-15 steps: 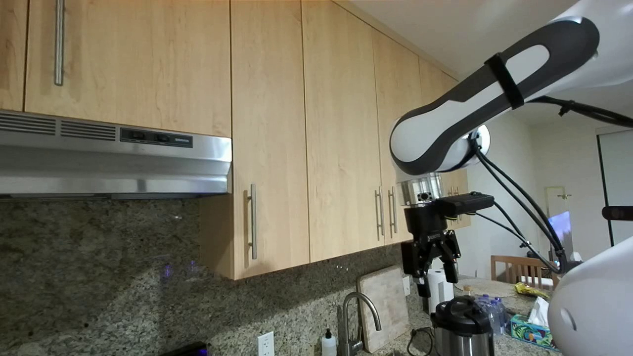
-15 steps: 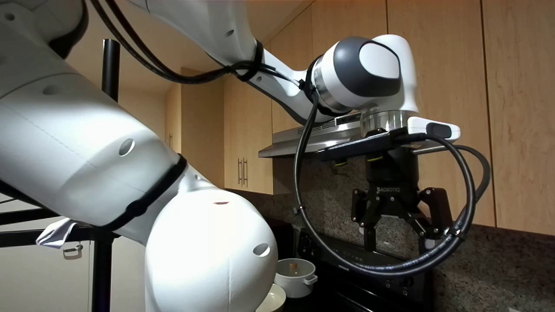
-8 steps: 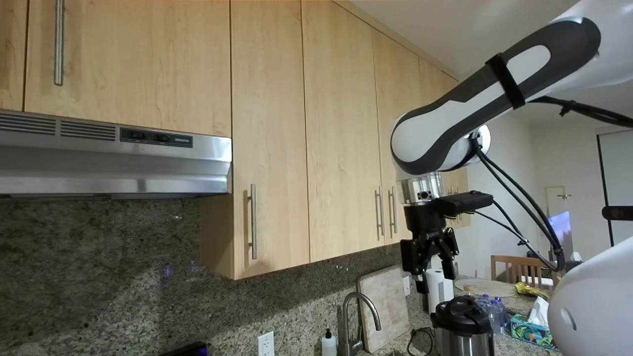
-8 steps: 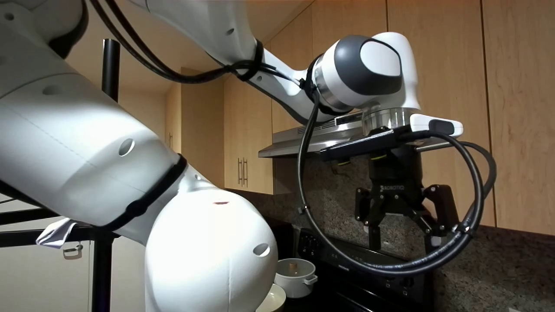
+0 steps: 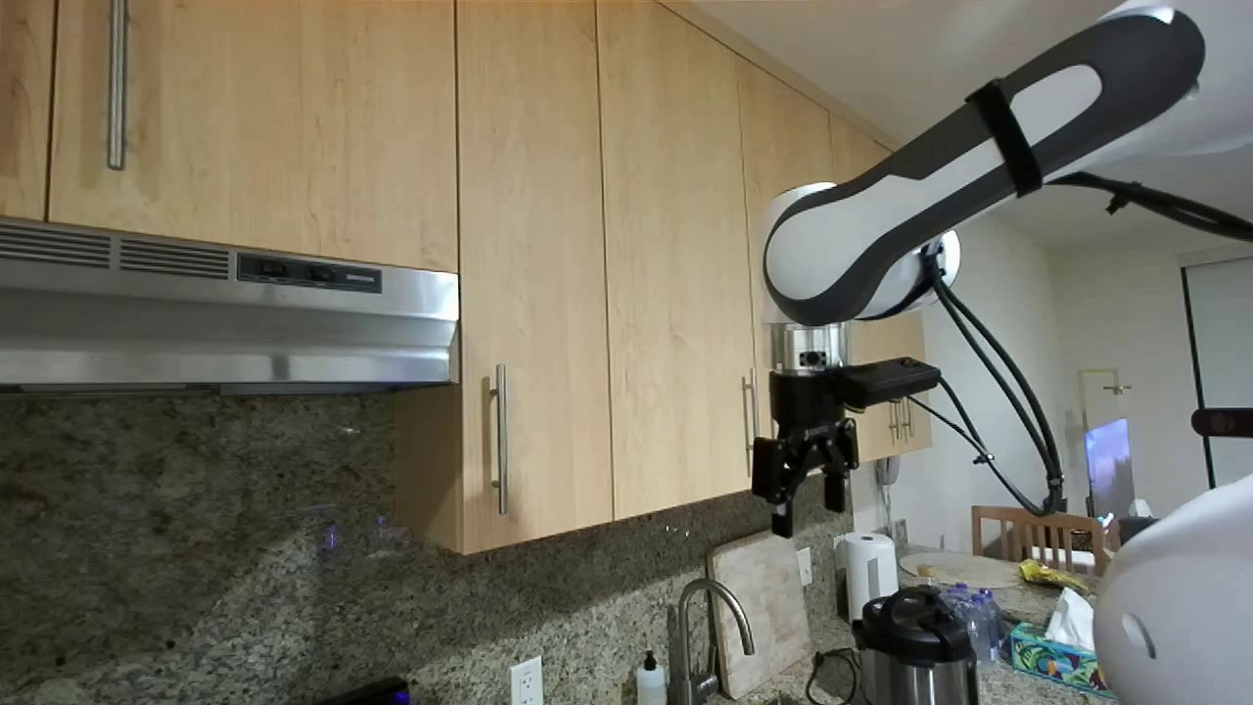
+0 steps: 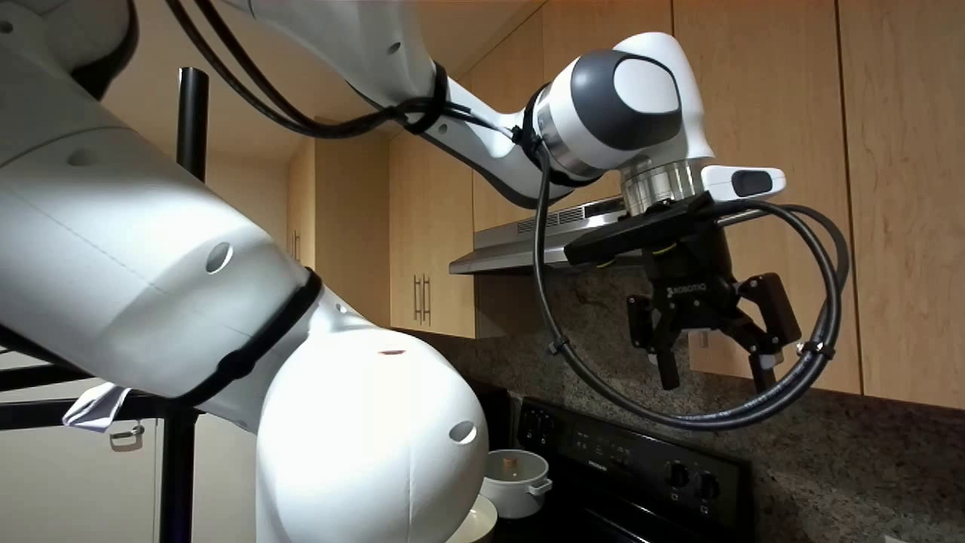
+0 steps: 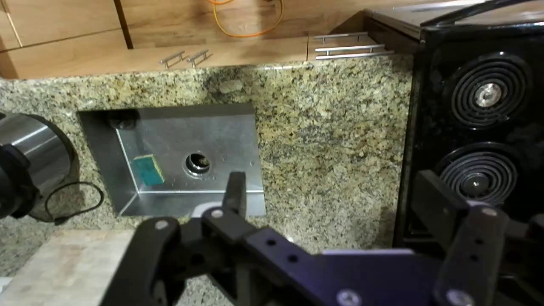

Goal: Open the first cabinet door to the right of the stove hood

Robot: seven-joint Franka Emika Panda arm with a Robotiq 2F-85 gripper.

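The door [image 5: 533, 284] is shut, its tall honey-coloured face flush with its neighbour [image 5: 675, 264]. It sits above the back edge of the surface [image 7: 331, 127], immediately right of the hood [image 5: 230, 323]. Its upright bar handle [image 5: 501, 439] is near the lower corner on the hood's side. The tool [image 5: 809, 509] hangs apart from the door, over the surface; its fingers [image 6: 669, 371] point down and stand wide apart, with nothing held.

The surface is speckled granite, and a backsplash [image 5: 245, 548] of like stone rises from its back edge. A steel sink [image 7: 178, 131] is set between the front and back edges, a green sponge [image 7: 148, 171] lying inside near the drain [image 7: 197, 165]. Toward the back edge stand the faucet [image 5: 684, 641] and a soap bottle [image 5: 650, 683], with a pale board [image 5: 764, 607] leaning just beside.

Past the sink, away from the stove [image 7: 429, 106], is the cooker [image 5: 917, 646], lid on, a black cord [image 7: 78, 183] looped beside it. A paper roll [image 5: 869, 578] stands upright near the back edge; bottles [image 5: 984, 619], a tissue box [image 5: 1052, 658] and a round mat [image 5: 969, 568] are toward the surface's far end.

The stove adjoins the opposite end, and in an exterior view a lidded white pot [image 6: 516, 494] shows there. Below the front edge are wooden fronts [image 7: 263, 51] with bar handles; an orange cord [image 7: 244, 35] lies on the floor [image 7: 170, 25]. Beyond the far end, a chair [image 5: 1008, 514] stands before pale walls [image 5: 1018, 284].
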